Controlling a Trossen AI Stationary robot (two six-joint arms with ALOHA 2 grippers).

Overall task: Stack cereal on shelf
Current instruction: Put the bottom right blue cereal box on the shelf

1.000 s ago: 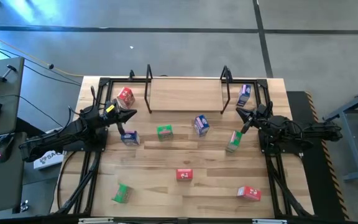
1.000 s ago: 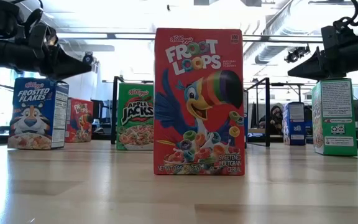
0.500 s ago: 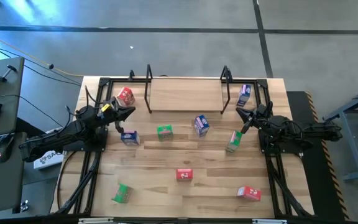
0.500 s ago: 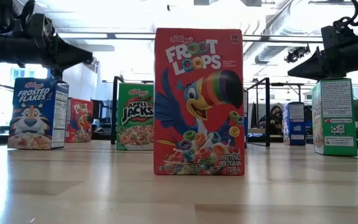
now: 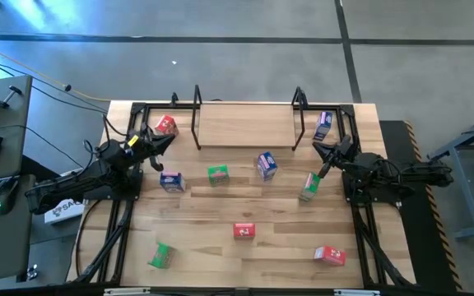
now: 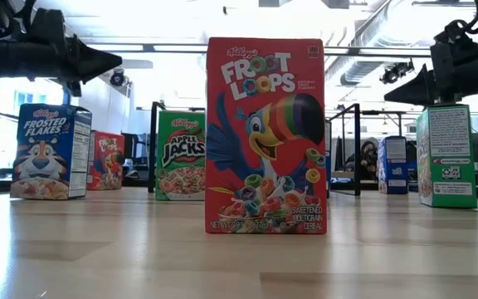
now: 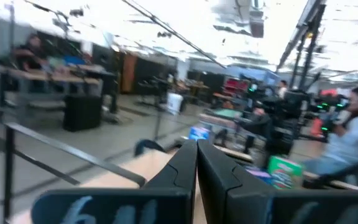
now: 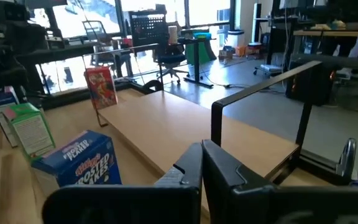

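The table is the biggest thing here, a pale wooden top with the boxes scattered over it. At its far edge sits the shelf, a light board between thin black end frames, and nothing is on the board yet.

The left arm reaches in from the left side, the right arm from the right. Both are raised above the table.

The cereal is spread out. A red box stands just left of the shelf's left frame and a blue box just right of its right frame. In the middle band are a blue box, a green box, another blue box and a green box. Nearer are a red box, a green box and a red box.

The left gripper hangs just beside the far-left red box, its fingers clenched on nothing. The right gripper hovers between the far-right blue box and the green one, also pressed shut and empty.

The risk I see: with the fingers shut, a descent onto a box would likely knock it flat or shove it away instead of straddling it. The black frames stand close to both grippers, so a careless swing toward the board could clip one.
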